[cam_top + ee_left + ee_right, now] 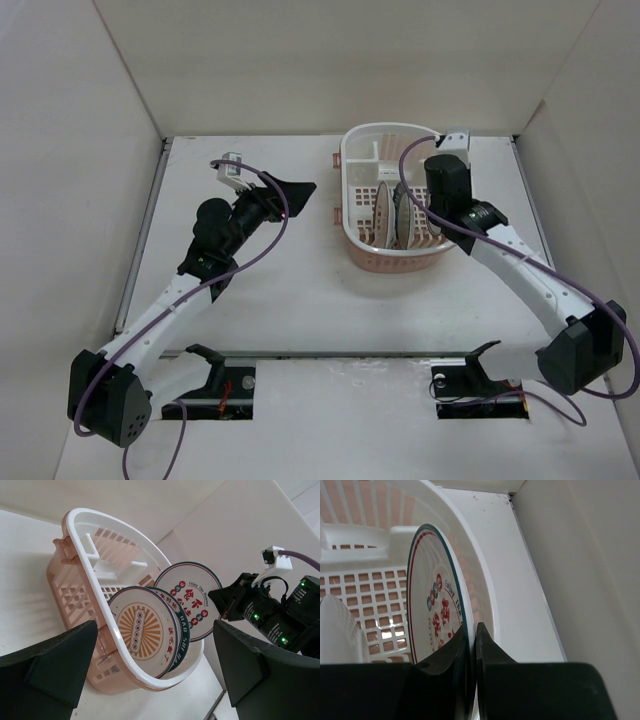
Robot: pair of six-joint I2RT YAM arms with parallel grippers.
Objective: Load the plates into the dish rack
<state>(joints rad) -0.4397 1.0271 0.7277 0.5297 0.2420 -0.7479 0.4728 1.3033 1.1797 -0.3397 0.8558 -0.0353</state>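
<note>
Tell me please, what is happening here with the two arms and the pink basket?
The right claw is shut on the edge of the plate with red characters and holds it upright inside the dish rack. Two more plates stand in the rack beside it: the orange sunburst plate and a dark-green-rimmed plate just behind that one. The left claw is open, holds nothing, and is to the left of the rack, pointing toward it.

The left arm and the right arm each have white links between black joint housings, a purple cable, a white camera block at the wrist and flat black gripper fingers; green lights glow on the right one.
</note>
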